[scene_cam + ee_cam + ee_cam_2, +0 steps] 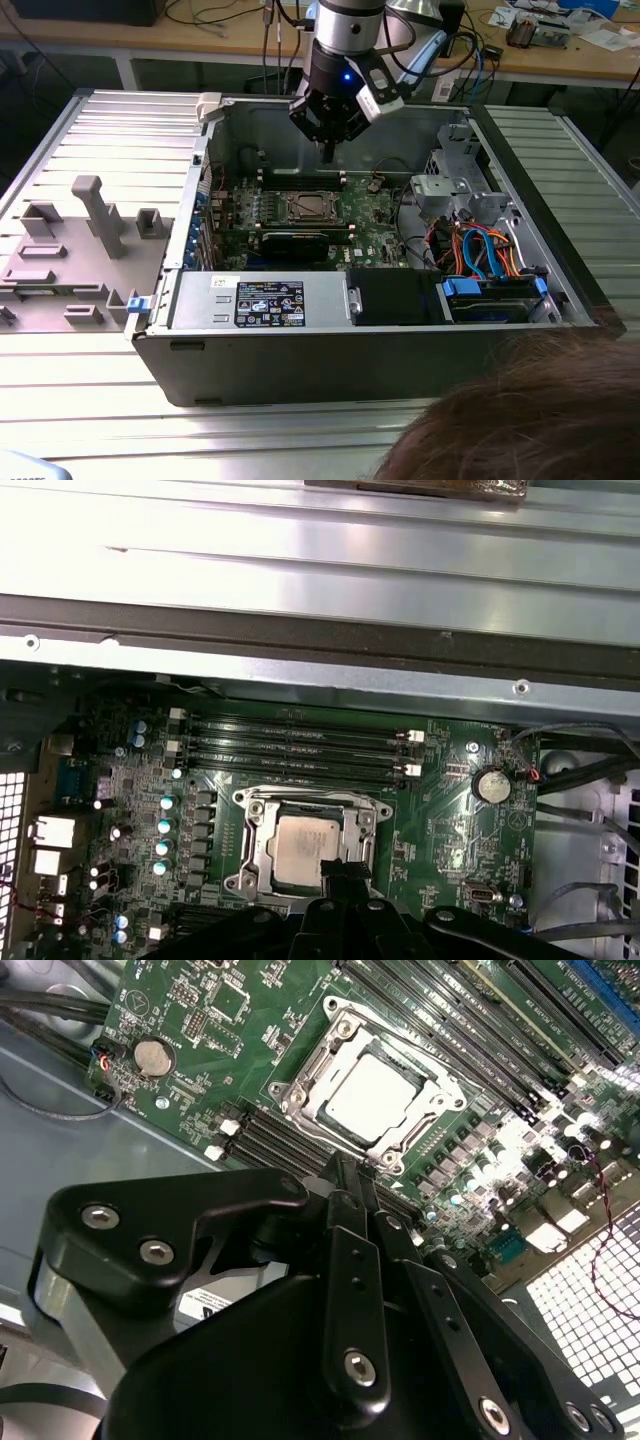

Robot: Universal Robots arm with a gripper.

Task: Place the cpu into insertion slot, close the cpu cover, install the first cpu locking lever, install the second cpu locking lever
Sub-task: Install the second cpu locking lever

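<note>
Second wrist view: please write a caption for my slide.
The gripper hovers above the motherboard, the cpu seated under the cpu cover.

cpu (306, 845) in insertion slot (250, 852) — cpu cover (300, 1088) over it — tool (328, 152) above.

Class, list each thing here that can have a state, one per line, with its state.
cpu: seated in the slot, metal top showing.
cover: closed, framing the cpu.
slot: filled.
gripper: above the board, holding nothing; jaws together.
case: side panel off, open.
</note>
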